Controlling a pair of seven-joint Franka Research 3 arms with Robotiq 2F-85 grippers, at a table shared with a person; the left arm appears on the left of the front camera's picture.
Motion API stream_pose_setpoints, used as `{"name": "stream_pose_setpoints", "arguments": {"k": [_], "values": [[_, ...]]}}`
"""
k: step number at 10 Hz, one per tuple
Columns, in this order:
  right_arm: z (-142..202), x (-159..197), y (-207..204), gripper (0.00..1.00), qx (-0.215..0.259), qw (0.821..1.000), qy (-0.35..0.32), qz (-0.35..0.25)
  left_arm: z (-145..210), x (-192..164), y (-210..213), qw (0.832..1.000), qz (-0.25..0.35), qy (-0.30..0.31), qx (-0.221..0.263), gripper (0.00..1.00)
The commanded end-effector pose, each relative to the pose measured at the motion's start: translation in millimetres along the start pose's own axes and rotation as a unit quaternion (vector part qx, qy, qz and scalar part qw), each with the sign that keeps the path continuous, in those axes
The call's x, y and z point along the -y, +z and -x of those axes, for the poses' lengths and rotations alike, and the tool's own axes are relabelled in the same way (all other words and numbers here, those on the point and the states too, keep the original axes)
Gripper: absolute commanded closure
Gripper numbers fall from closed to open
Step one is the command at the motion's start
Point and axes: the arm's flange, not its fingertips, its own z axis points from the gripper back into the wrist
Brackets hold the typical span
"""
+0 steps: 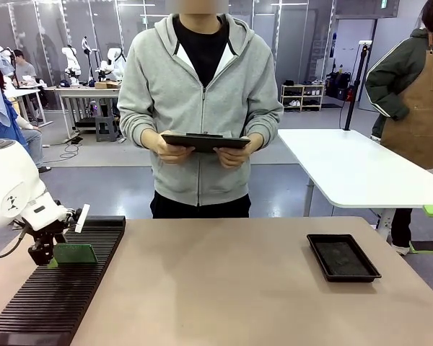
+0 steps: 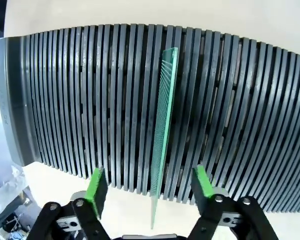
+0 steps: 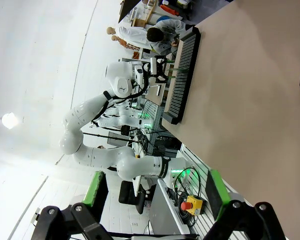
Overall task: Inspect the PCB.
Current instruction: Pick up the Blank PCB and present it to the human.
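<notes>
Left pincer [image 2: 150, 184] straddles the upright PCB [image 2: 166, 110] in the slotted rack [image 2: 65, 100], jaws part-open, not yet gripping; lifting and inspection remain ahead.

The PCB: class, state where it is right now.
In the front view, the PCB stands on edge in the black slotted rack at the table's left end, between the left gripper's parted fingers.
</notes>
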Motion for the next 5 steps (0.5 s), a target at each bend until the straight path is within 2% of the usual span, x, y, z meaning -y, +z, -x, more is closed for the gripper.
{"name": "stream_pose_setpoints", "arguments": {"k": [1, 2, 3, 5], "values": [[1.3, -0.9, 1.2, 0.00, -0.003, 1.000, 0.002, -0.003, 0.8, -4.0, 3.5, 1.000, -0.005, 0.002, -0.007, 0.59], [1.3, -0.9, 1.2, 0.00, -0.003, 1.000, 0.002, -0.003, 2.2, -3.3, 5.1, 1.000, -0.005, 0.001, -0.007, 0.95], [1.3, -0.9, 1.2, 0.00, -0.003, 1.000, 0.002, -0.003, 4.1, -3.4, 7.9, 1.000, -0.011, 0.004, -0.006, 1.00], [1.3, -0.9, 1.2, 0.00, -0.003, 1.000, 0.002, -0.003, 6.4, -2.9, 10.1, 1.000, -0.010, 0.007, -0.009, 1.00]]}}
